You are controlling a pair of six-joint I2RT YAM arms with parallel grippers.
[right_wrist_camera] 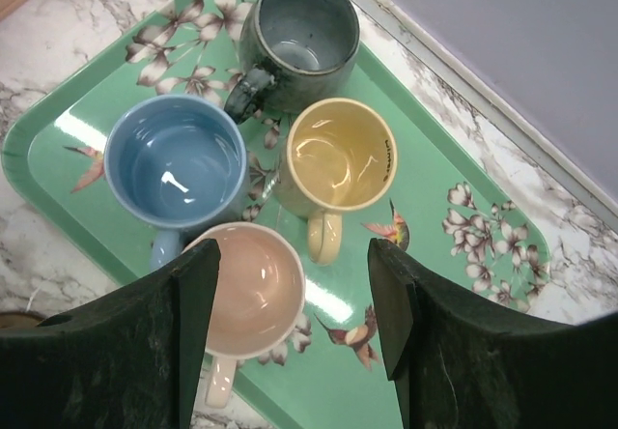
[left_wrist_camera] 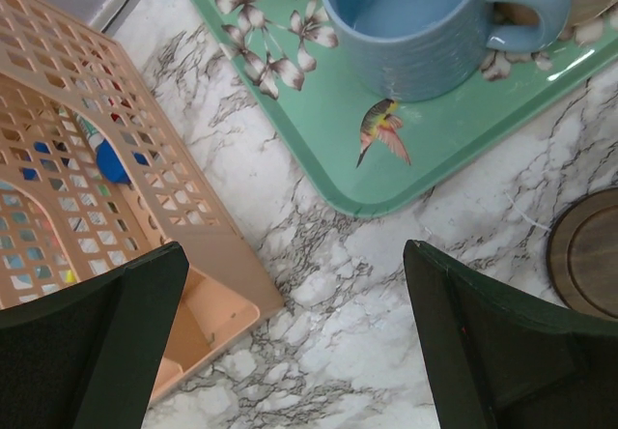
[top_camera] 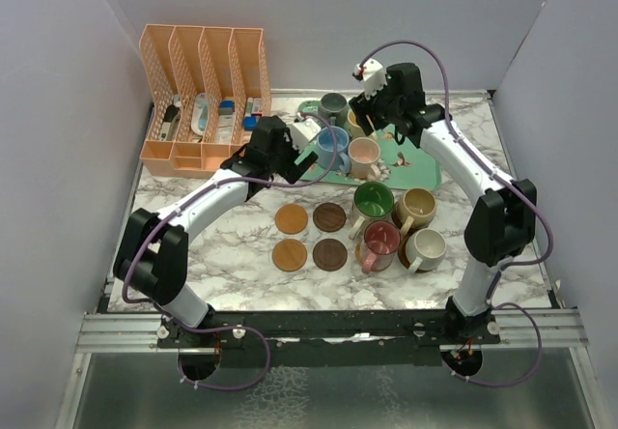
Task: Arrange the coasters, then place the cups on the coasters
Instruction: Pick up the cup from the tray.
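Note:
Four bare coasters (top_camera: pixel 309 236) lie in a square on the marble, two orange, two dark brown; one brown coaster edge (left_wrist_camera: pixel 589 255) shows in the left wrist view. Green (top_camera: pixel 373 200), tan (top_camera: pixel 417 207), dark red (top_camera: pixel 380 243) and cream-white (top_camera: pixel 425 248) cups stand to their right. Grey (right_wrist_camera: pixel 299 28), blue (right_wrist_camera: pixel 174 173), yellow (right_wrist_camera: pixel 338 158) and pink (right_wrist_camera: pixel 253 289) cups sit on the teal tray (right_wrist_camera: pixel 463 284). My left gripper (left_wrist_camera: pixel 294 250) hangs open over bare marble by the tray's corner, near the blue cup (left_wrist_camera: pixel 415 23). My right gripper (right_wrist_camera: pixel 293 255) hovers open above the pink and yellow cups, holding nothing.
A peach slotted organizer (top_camera: pixel 203 96) with small items stands at the back left, its corner (left_wrist_camera: pixel 193 313) just under my left finger. Grey walls close in the back and both sides. The tray (top_camera: pixel 420 170) lies at the back centre.

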